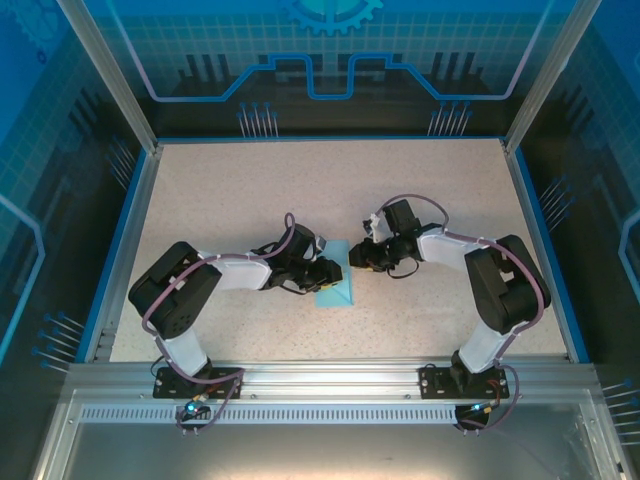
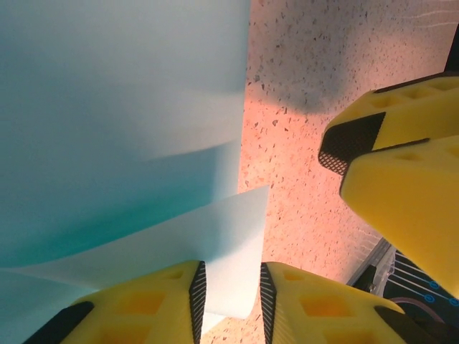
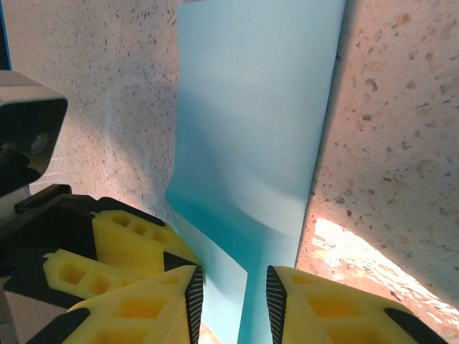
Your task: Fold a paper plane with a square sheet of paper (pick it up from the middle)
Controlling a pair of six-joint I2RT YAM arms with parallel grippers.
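Near the middle of the desk (image 1: 250,180), a little toward its near edge, lies the light-blue sheet of paper (image 1: 337,293). From above it no longer reads as a flat square: its outline is angular, about as wide at the near side as at the far side, where both arms meet over it. In the left wrist view several pale blue layers overlap, and a loose flap curls up off the speckled surface. In the right wrist view a long blue panel lies on the desk with a soft bend low down.

The left fingers (image 2: 199,290) sit at the sheet's left side. Their black pads stand slightly apart, and the curled flap's edge hangs in the gap without being pinched. The right fingers (image 3: 272,294) come in from the far right. They too stand a little apart, with the bent lower edge of the blue panel between the pads and not visibly clamped. Each wrist view also catches the other arm's yellow tips just beside the paper.

Both arms bend inward from their bases at the desk's near edge, almost meeting above the sheet.
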